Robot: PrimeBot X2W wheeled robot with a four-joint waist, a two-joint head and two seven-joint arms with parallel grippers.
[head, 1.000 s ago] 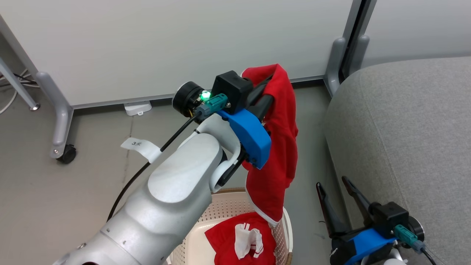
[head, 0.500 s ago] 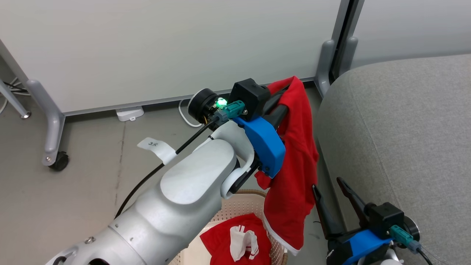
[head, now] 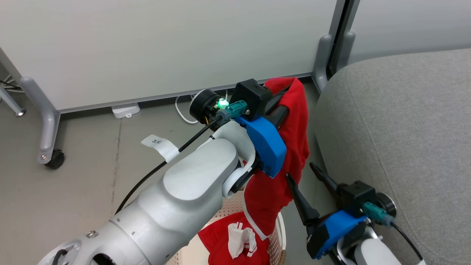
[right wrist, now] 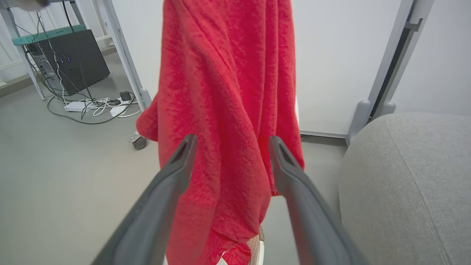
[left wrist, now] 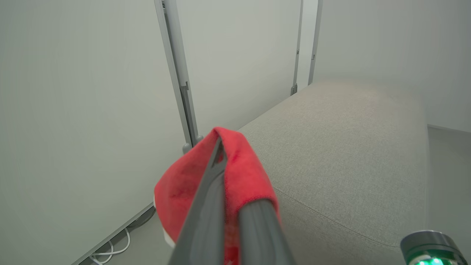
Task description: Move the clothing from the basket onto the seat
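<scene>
One red garment [head: 294, 125] is clenched in the left gripper [left wrist: 219, 151] and held up just beside the seat [head: 397, 121], the right gripper [head: 301, 171] is spread empty near its hem, and the other garment [head: 220, 239] is left in the basket [head: 274, 243]

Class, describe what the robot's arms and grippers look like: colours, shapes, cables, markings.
The left arm: pale silver shell, black cable, white tag, green light. Both the left gripper and right gripper: blue housing, black block, teal plug, two long dark grey fingers.
</scene>
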